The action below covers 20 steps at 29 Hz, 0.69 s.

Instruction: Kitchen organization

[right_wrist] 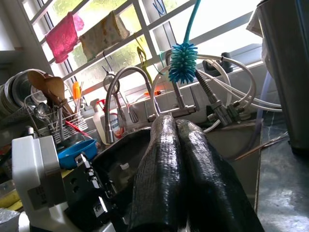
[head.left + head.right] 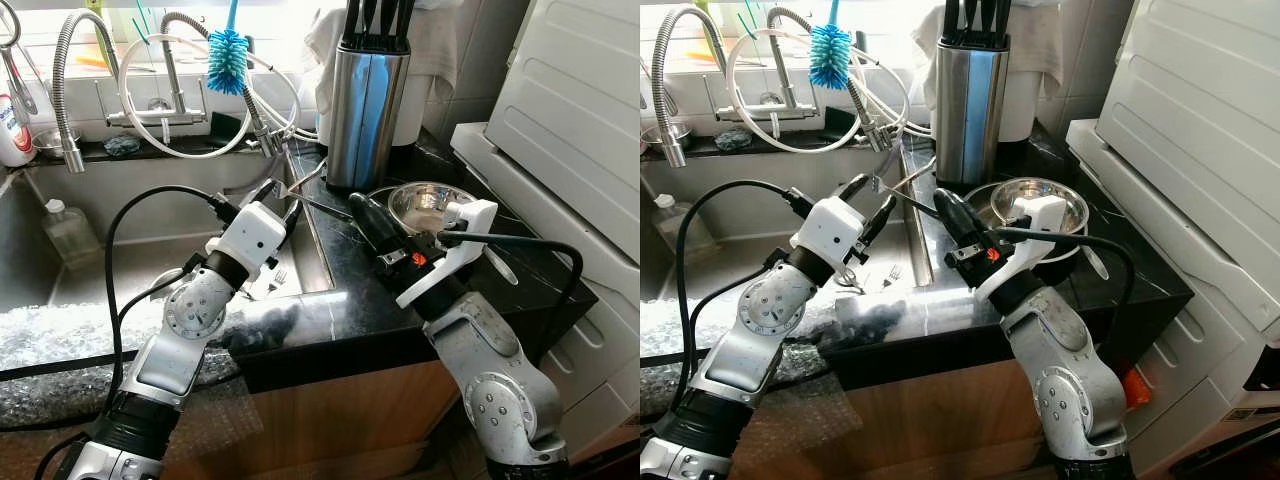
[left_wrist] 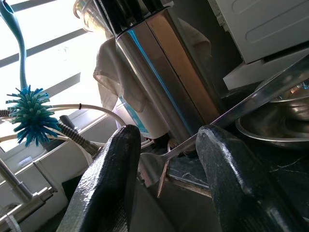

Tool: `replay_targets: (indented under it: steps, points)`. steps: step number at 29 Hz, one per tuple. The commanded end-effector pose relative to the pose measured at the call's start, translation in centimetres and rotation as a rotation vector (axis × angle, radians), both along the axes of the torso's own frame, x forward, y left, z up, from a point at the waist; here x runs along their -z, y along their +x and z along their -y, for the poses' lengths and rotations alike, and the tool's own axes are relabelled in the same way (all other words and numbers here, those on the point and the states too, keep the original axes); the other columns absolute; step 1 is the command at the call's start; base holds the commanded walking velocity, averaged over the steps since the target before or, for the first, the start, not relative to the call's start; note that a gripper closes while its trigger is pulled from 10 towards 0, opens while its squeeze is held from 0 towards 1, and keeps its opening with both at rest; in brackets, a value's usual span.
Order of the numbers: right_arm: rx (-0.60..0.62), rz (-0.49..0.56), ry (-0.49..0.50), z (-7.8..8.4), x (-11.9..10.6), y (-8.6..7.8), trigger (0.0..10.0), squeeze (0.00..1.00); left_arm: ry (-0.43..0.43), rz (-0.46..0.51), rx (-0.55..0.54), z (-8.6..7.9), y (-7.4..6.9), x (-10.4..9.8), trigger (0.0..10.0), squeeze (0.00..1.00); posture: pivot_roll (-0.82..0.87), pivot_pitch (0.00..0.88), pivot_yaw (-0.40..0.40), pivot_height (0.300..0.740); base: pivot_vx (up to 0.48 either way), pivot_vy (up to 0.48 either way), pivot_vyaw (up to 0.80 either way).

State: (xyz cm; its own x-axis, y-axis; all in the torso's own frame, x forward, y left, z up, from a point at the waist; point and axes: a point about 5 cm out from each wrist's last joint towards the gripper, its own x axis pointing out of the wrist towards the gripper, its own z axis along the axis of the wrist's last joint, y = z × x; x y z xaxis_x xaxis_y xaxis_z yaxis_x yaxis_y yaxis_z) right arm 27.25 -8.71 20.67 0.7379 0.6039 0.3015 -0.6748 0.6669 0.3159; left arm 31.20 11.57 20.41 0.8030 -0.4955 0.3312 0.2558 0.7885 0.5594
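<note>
The right gripper [image 2: 362, 208] hovers over the black countertop [image 2: 350, 300] with its two fingers pressed together and the handle of a metal utensil between them. Just beyond, the left gripper [image 2: 277, 190] is spread apart over the sink edge, its fingers [image 3: 108, 188] flanking the end of the metal utensil [image 3: 227, 116] without gripping it. The utensil runs to the right gripper's fingers in front of the steel knife block [image 2: 366, 110]. Farther back, a blue bottle brush [image 2: 229, 58] stands by the faucet [image 2: 75, 90].
</note>
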Motion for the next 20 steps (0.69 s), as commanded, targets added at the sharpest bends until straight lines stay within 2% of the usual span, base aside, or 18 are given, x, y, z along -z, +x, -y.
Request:
replay_targets:
  steps: [1, 12, 20]
  points:
    - [-0.026, 0.023, 0.012, -0.4, -0.6, 0.0, 10.0, 0.00, 0.012, 0.005, 0.013, 0.2, 0.0, 0.0, 10.0, 0.00, -0.14, 0.000, -0.027, 0.740, 0.000, 0.000, 0.00]
    - [-0.042, 0.023, 0.024, -0.8, -0.6, -0.2, 10.0, 0.00, -0.008, -0.001, 0.009, 0.2, 0.0, 0.0, 10.0, 0.00, -0.14, 0.000, -0.022, 0.740, 0.000, 0.000, 0.00]
    - [-0.033, 0.019, 0.025, -0.9, -0.5, -0.1, 10.0, 0.00, -0.024, 0.018, -0.079, -0.8, 0.7, -0.3, 10.0, 0.00, -0.14, 0.000, -0.002, 0.740, 0.000, 0.000, 0.00]
